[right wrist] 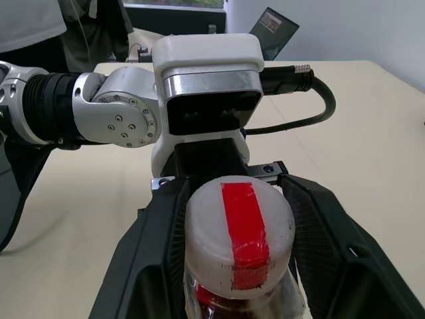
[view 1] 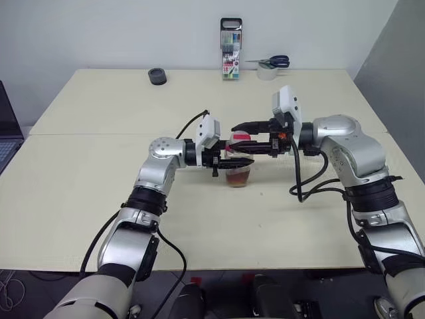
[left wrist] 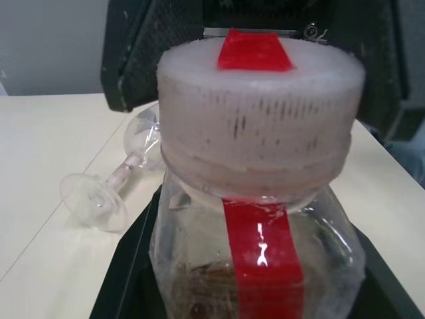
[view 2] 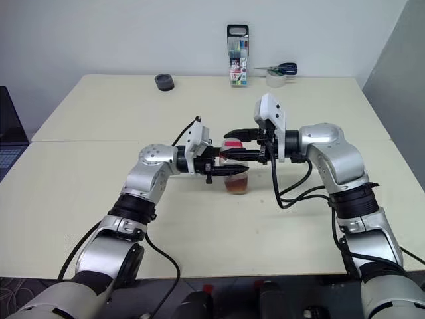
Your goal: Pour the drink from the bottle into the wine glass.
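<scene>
At frame centre, the left claw [view 1: 240, 161] grips the small clear plastic bottle [left wrist: 259, 266]; the right claw [right wrist: 232, 266] brackets its still-fitted red-and-white cap [right wrist: 239, 232], grip unclear. The clear stemmed wine glass [left wrist: 113, 186] lies toppled on the cream surface [view 1: 99, 166]; pouring has not begun.

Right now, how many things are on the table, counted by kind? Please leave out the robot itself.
Bottle: 1
Wine glass: 1
Pen case: 1
Scissors: 1
Tape roll, white: 1
Black round thing: 1
Total: 6
</scene>
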Robot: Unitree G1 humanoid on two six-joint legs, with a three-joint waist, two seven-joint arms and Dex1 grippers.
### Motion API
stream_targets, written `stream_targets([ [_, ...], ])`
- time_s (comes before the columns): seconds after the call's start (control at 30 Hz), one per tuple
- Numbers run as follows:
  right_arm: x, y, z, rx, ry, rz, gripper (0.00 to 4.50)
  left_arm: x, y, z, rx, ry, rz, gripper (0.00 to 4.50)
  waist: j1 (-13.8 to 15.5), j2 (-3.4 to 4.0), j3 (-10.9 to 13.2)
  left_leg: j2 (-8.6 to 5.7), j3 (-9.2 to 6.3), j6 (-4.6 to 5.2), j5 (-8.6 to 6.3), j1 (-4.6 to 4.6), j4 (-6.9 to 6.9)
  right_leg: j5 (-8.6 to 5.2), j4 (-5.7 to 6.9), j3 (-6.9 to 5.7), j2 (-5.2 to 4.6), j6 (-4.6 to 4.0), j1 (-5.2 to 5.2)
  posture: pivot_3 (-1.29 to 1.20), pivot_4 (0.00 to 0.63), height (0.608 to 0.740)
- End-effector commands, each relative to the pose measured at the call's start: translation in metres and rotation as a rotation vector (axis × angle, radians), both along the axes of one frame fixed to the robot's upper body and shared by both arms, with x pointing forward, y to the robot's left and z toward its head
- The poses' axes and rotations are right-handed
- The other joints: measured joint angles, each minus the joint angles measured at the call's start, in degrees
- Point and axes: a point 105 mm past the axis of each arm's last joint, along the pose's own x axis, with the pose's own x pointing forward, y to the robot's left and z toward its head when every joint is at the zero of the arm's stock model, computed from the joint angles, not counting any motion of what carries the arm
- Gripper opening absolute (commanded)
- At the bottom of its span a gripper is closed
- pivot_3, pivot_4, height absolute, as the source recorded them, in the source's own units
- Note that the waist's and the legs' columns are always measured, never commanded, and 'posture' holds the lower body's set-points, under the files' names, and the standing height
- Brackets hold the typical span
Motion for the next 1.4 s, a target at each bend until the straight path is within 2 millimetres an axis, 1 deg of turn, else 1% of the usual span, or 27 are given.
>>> stream_targets([
  [0.03,-0.004,-0.014,0.025,0.084,-0.093,-0.093,3.25,0.005,0.004,0.019,-0.058,-0.036,0.041,1.77,0.2,0.0,0.0,-0.02,0.0,-0.01,0.01,-0.02,0.01,0.0,0.0,0.0,-0.04,0.0,-0.01,0.0,0.15,0.74],
  [0.1,-0.009,-0.019,0.031,0.106,-0.112,-0.143,3.99,0.006,0.004,0.019,-0.065,-0.03,0.05,1.77,0.33,0.0,0.0,-0.03,-0.03,-0.01,0.01,-0.07,0.03,0.0,0.0,0.0,-0.09,0.0,-0.01,0.0,0.15,0.74],
  [0.13,-0.016,-0.022,0.032,0.115,-0.121,-0.169,4.32,0.006,0.003,0.019,-0.066,-0.027,0.056,1.77,0.35,0.0,0.0,-0.03,-0.04,-0.01,0.01,-0.08,0.04,0.0,-0.01,-0.01,-0.1,0.0,-0.02,0.0,0.15,0.74],
  [0.2,-0.027,-0.026,0.029,0.134,-0.13,-0.244,4.35,0.007,0.003,0.018,-0.067,-0.025,0.06,1.77,0.43,0.0,0.0,-0.03,-0.05,-0.01,0.01,-0.09,0.04,0.0,-0.01,-0.01,-0.09,0.0,-0.01,0.0,0.15,0.74],
  [0.27,-0.037,-0.023,0.021,0.15,-0.141,-0.341,4.35,0.007,0.002,0.017,-0.066,-0.026,0.062,1.77,0.51,0.0,0.0,-0.03,-0.1,-0.01,0.01,-0.1,0.02,0.0,-0.02,-0.04,-0.09,0.0,-0.01,0.0,0.15,0.74],
  [0.33,-0.037,-0.019,0.016,0.209,-0.123,-0.473,4.35,0.009,0.0,0.019,-0.071,-0.029,0.063,1.77,0.49,0.0,0.0,-0.03,-0.09,-0.03,0.02,-0.1,0.0,0.0,-0.01,-0.02,-0.07,0.0,-0.02,0.0,0.15,0.74],
  [0.4,-0.038,-0.011,0.011,0.241,-0.126,-0.56,4.35,0.009,-0.002,0.02,-0.077,-0.031,0.061,1.77,0.25,0.01,0.0,-0.02,-0.02,-0.04,0.03,-0.08,0.03,0.0,0.04,0.04,-0.03,0.01,-0.03,0.0,0.15,0.74],
  [0.5,-0.042,0.005,0.008,0.277,-0.135,-0.631,4.35,0.01,-0.005,0.022,-0.079,-0.032,0.055,1.77,0.23,0.02,-0.01,0.01,-0.02,-0.04,0.03,-0.02,0.03,-0.01,0.11,0.05,0.04,0.01,-0.04,0.0,0.15,0.74],
  [0.6,-0.04,0.017,0.007,0.324,-0.129,-0.701,4.35,0.01,-0.007,0.022,-0.077,-0.034,0.05,1.77,0.22,0.02,-0.01,0.04,-0.03,-0.06,0.04,0.01,0.02,-0.01,0.11,0.05,0.1,0.01,-0.04,0.0,0.15,0.74],
  [0.7,-0.035,0.021,0.006,0.337,-0.131,-0.75,4.35,0.011,-0.009,0.022,-0.075,-0.038,0.048,1.77,0.29,0.02,-0.01,0.0,-0.02,-0.12,0.07,-0.02,0.03,-0.01,0.08,0.04,0.05,0.01,-0.04,0.0,0.15,0.74],
  [0.87,-0.023,0.017,0.005,0.344,-0.154,-0.851,4.35,0.012,-0.013,0.022,-0.074,-0.046,0.049,1.77,0.32,0.02,-0.01,-0.02,-0.02,-0.11,0.07,-0.02,0.02,-0.01,0.06,0.04,0.04,0.01,-0.03,0.0,0.15,0.74],
  [1.13,-0.018,0.015,0.006,0.411,-0.15,-0.925,4.35,0.012,-0.013,0.019,-0.07,-0.049,0.051,1.77,0.25,0.02,-0.01,0.01,-0.02,-0.08,0.04,0.0,0.0,-0.01,0.08,0.04,0.06,0.01,-0.03,0.0,0.15,0.74],
  [1.23,-0.018,0.016,0.007,0.429,-0.15,-0.935,3.78,0.012,-0.013,0.018,-0.068,-0.048,0.053,1.77,0.25,0.02,-0.01,0.0,-0.02,-0.06,0.04,-0.01,0.0,-0.01,0.08,0.04,0.06,0.01,-0.03,0.0,0.15,0.74],
  [1.27,-0.018,0.017,0.007,0.431,-0.149,-0.936,3.5,0.012,-0.013,0.018,-0.067,-0.048,0.054,1.77,0.24,0.03,-0.01,0.0,-0.02,-0.06,0.04,-0.01,0.0,-0.01,0.08,0.04,0.06,0.01,-0.03,0.0,0.15,0.74],
  [1.4,-0.019,0.019,0.004,0.428,-0.143,-0.932,2.04,0.012,-0.013,0.018,-0.067,-0.046,0.056,1.77,0.22,0.03,-0.01,0.01,-0.02,-0.01,0.01,0.0,0.0,-0.01,0.08,0.03,0.07,0.01,-0.03,0.0,0.15,0.74],
])
